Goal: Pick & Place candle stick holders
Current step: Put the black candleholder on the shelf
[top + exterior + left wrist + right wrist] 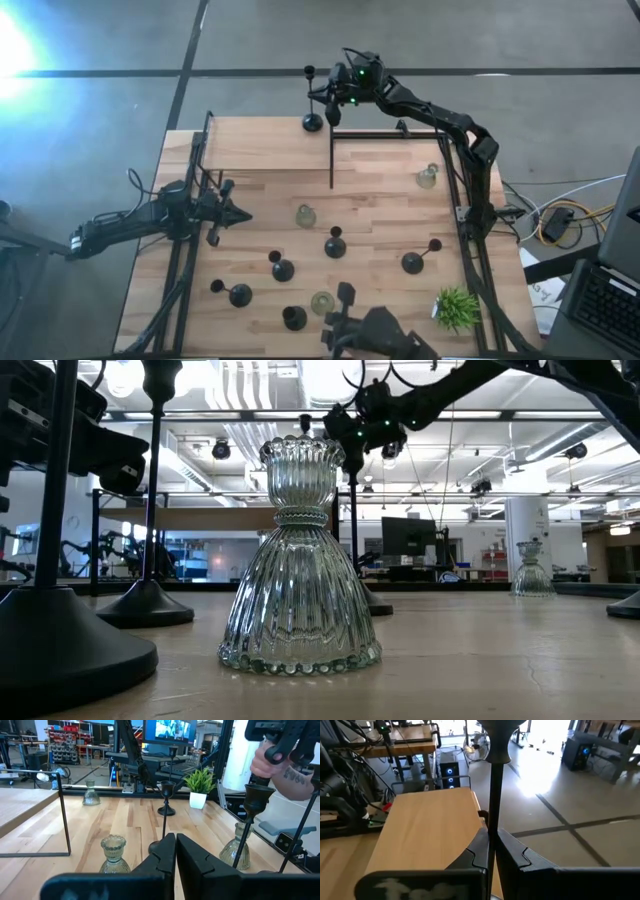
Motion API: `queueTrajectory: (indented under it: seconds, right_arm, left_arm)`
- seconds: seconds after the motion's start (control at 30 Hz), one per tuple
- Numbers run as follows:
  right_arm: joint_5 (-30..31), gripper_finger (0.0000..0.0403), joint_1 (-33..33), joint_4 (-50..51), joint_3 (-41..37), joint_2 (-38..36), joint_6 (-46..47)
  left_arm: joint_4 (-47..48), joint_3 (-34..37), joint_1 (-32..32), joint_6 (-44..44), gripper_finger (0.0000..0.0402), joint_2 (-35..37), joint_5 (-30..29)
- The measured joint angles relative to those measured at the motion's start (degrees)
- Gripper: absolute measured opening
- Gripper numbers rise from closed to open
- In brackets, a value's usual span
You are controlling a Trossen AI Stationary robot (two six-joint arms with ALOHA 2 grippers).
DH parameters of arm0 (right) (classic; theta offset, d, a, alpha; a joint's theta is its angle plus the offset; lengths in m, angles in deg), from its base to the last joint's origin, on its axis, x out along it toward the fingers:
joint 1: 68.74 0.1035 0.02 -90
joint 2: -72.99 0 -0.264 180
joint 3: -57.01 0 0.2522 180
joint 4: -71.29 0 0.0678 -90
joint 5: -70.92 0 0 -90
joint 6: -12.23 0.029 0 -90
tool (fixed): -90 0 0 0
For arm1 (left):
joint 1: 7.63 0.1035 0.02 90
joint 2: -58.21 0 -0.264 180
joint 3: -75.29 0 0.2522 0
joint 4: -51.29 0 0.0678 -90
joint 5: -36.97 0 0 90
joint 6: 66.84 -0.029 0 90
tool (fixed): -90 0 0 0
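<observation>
A tall black candle stick holder (311, 110) with a round base and a thin stem is at the far right corner of a raised wooden shelf. My right gripper (330, 106) is shut on its stem, which the right wrist view (494, 785) also shows. My left gripper (238, 213) is shut and empty at the table's left, seen in the left wrist view (175, 855). Several other black holders (335, 246) and three glass holders (305, 215) stand upright on their bases over the table's middle and near part. The low view shows one glass holder (300, 560) close up. My right gripper pinches the tall holder's thin stem (494, 827) between its two fingers, well below the cup. The fingers come about level from the table's right side and lie across the stem. The holder is upright, with its base (312, 123) at the shelf's far right corner.
A thin black bent rod (332, 150) stands on the far half of the table. A small green plant (457, 306) stands at the near right corner. A black gripper-like device is held over the near edge. A person's hand (280, 765) shows beyond the table's near right.
</observation>
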Motion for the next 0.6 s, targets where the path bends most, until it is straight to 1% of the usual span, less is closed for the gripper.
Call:
queueTrajectory:
  seconds: [0.3, 0.6]
  right_arm:
    - [-1.66, 0.0008, -0.34, 0.14, -0.67, -0.35, -0.14]
    - [-1.74, 0.0008, -0.37, -0.19, -1.22, -0.11, -0.75]
  left_arm:
    - [-0.01, 0.02, 0.0, 0.0, 0.0018, 0.0, 0.0]
    - [-0.01, 0.0, 0.01, 0.0, 0.0018, 0.0, -0.02]
